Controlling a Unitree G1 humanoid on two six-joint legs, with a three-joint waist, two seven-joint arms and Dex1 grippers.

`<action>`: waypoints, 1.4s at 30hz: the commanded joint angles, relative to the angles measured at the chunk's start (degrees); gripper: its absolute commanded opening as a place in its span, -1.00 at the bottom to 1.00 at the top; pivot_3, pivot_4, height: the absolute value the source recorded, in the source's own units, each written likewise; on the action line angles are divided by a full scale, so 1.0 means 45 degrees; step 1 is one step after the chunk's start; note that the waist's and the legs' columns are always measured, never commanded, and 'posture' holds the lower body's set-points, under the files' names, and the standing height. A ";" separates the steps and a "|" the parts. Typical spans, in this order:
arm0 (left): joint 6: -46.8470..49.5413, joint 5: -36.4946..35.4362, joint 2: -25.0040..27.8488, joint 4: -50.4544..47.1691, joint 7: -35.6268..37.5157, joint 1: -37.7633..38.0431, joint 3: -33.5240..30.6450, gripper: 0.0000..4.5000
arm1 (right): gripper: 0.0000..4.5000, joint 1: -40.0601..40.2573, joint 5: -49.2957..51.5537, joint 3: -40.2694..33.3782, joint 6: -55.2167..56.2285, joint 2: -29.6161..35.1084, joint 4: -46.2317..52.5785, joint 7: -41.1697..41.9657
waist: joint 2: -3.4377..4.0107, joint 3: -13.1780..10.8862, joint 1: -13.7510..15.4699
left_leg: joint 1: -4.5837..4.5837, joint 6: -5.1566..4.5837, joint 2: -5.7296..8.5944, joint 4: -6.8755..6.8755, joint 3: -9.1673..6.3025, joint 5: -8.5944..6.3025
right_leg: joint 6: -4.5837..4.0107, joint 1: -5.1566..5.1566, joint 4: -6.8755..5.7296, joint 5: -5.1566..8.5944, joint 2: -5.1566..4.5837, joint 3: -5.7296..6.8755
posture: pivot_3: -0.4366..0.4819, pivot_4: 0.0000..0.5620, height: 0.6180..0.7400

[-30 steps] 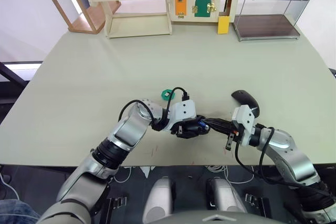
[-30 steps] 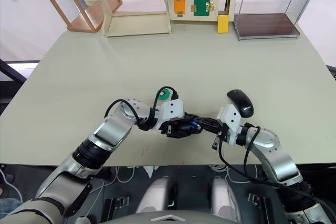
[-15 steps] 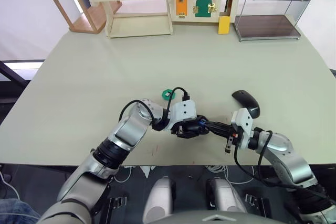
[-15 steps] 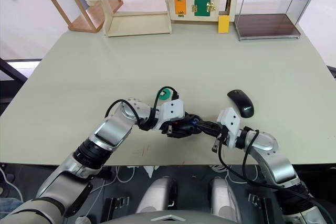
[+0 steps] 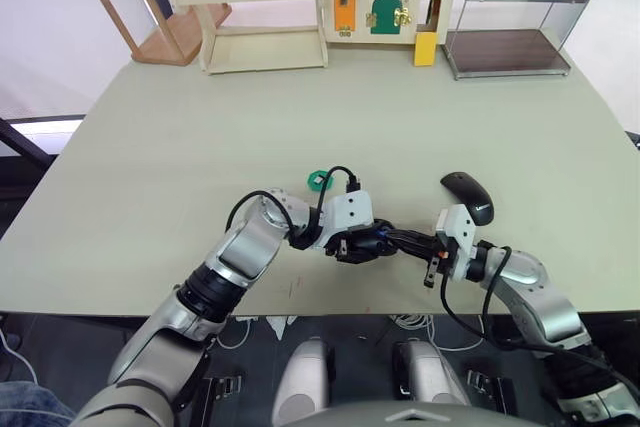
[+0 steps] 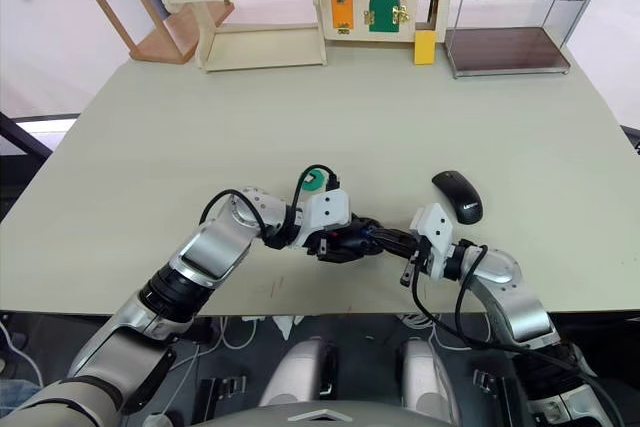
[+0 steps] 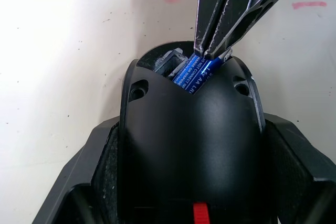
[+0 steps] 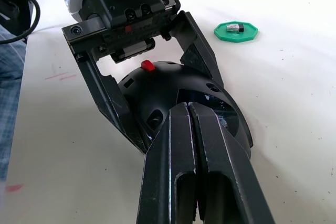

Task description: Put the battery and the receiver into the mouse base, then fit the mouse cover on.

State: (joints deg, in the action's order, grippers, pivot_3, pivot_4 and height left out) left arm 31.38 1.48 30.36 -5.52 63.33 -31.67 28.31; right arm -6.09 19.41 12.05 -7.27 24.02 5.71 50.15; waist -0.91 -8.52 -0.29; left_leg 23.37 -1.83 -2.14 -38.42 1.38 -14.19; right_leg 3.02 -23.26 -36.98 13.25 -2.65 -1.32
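- Mouse base (image 7: 189, 145): black oval body with a red tab, clamped between the left gripper's (image 5: 362, 244) fingers near the table's front edge.
- Battery (image 7: 194, 72): blue with white lettering, lying in the base's hollow.
- Right gripper (image 8: 191, 129): fingers pressed together, tips at the battery.
- Mouse cover (image 5: 468, 196): glossy black shell, lying apart on the table.
- Receiver (image 8: 234, 27): small grey piece on the green disc (image 8: 235, 31).

Words on the battery
Tiny white print on the blue battery (image 7: 192, 71) in the mouse base (image 7: 189, 129); "AA LR" can be read.
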 commanded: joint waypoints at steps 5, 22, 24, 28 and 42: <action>0.0462 0.0302 0.0196 0.0146 0.0020 0.0414 0.0614 0.31 | -0.99 0.0056 -0.0682 0.0469 0.0393 -0.0359 -0.1266 0.0221 | 0.0002 0.0003 -0.0099 | -0.0142 0.0001 -0.0007 0.0019 -0.0008 -0.0002 | 0.0035 0.0117 0.0006 0.0029 0.0000 -0.0015 | -0.05 -0.47 1.00; 0.0959 0.0097 0.0560 -0.0397 0.0229 0.0429 0.0547 0.31 | -0.99 -0.0217 -0.1726 0.0889 0.0476 -0.0566 -0.3116 -0.0073 | -0.0010 0.0023 -0.0194 | -0.0170 0.0001 -0.0037 0.0045 -0.0024 -0.0003 | 0.0012 0.0112 0.0003 0.0033 0.0037 -0.0039 | -0.05 -0.47 1.00; 0.0933 0.0113 0.0528 -0.0351 0.0207 0.0422 0.0570 0.31 | -0.99 -0.0128 -0.1790 0.0939 0.0466 -0.0430 -0.3060 0.0004 | -0.0012 0.0025 -0.0189 | -0.0170 0.0002 -0.0039 0.0045 -0.0024 -0.0003 | 0.0010 0.0112 0.0003 0.0033 0.0038 -0.0041 | -0.05 -0.47 1.00; 0.0894 0.0125 0.0500 -0.0290 0.0184 0.0419 0.0588 0.31 | -0.99 -0.0075 -0.1768 0.0866 0.0739 -0.0230 -0.2725 0.0107 | -0.0014 0.0029 -0.0181 | -0.0170 0.0002 -0.0039 0.0049 -0.0026 -0.0004 | 0.0007 0.0113 0.0003 0.0036 0.0038 -0.0040 | -0.05 -0.47 1.00; 0.0760 0.0141 0.0444 -0.0176 0.0159 0.0349 0.0627 0.31 | -0.99 -0.0149 -0.1405 0.0521 -0.0284 0.0680 -0.0725 0.0282 | -0.0015 0.0028 -0.0117 | -0.0165 0.0002 -0.0039 0.0052 -0.0031 -0.0005 | 0.0004 0.0109 0.0007 0.0042 0.0036 -0.0040 | -0.05 -0.47 1.00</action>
State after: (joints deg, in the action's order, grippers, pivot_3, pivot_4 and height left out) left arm 34.44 1.42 31.85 -7.36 63.18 -31.34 28.58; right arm -8.61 13.70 14.35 -8.02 26.56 3.81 51.23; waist -0.97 -8.39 -0.82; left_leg 22.64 -1.82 -2.31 -38.18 1.24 -14.22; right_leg 3.04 -22.77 -36.94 13.43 -2.49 -1.49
